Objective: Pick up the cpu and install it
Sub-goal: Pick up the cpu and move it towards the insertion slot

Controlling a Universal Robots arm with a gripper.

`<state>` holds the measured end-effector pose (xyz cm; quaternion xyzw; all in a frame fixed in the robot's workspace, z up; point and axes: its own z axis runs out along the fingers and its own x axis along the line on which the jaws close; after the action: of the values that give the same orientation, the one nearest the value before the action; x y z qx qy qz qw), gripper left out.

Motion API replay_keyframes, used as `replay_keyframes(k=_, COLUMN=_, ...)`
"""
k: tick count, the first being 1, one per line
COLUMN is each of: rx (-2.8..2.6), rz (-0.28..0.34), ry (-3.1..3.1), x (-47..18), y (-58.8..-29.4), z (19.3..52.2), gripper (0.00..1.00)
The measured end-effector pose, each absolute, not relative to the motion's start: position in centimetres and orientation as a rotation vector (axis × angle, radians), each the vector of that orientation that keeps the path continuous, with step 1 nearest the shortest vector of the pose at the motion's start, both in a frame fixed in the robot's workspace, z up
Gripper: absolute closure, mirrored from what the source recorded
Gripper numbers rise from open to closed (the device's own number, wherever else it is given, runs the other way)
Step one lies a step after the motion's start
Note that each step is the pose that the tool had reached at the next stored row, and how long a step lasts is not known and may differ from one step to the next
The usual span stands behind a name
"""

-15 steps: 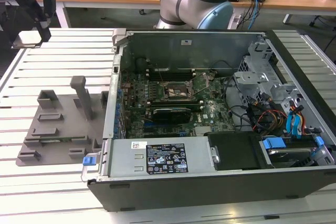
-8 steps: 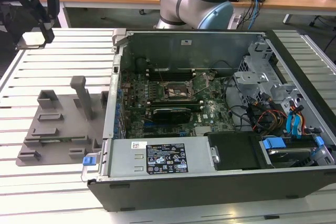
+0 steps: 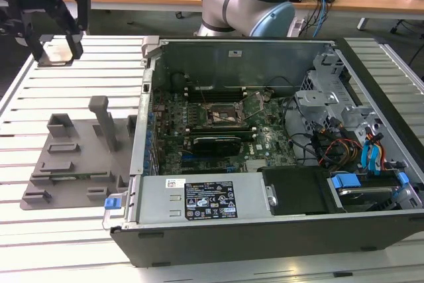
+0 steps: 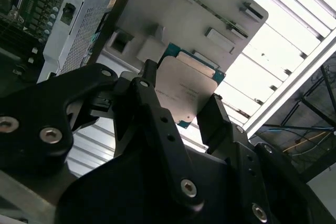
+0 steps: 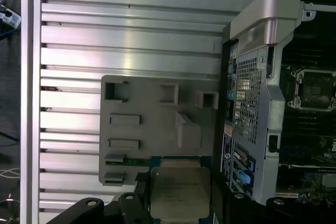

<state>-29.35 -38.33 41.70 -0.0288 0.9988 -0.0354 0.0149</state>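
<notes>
Two fingers (image 4: 210, 121) of my gripper (image 4: 182, 92) clamp cpu (image 4: 186, 85) by opposite edges, aloft over table (image 3: 20, 164) corner at exterior view's left, clear of fixture tray (image 5: 152, 114). Judge chip light, stiff, thin, fragile underneath: edge hold only, gentle squeeze.

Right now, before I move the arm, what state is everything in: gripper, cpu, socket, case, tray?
gripper: shut on the cpu, up above the table.
cpu: held in the air, metal top plate towards the wrist cameras.
socket: no chip in it.
computer case: on its side, open, motherboard exposed.
fixture tray: flat on the table beside the computer case.
</notes>
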Motion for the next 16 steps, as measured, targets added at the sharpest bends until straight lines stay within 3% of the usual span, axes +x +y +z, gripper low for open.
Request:
replay_keyframes(k=9, rx=-0.09, rz=-0.109, ry=3.111, x=-27.3, y=-37.6, z=39.0, gripper=0.45)
replay_keyframes(k=13, rx=-0.087, rz=-0.059, ry=3.111, x=-27.0, y=-37.5, z=38.9, gripper=0.45)
replay_keyframes(k=16, rx=-0.008, rz=-0.058, ry=3.114, x=-27.0, y=-37.5, z=38.7, gripper=0.45)
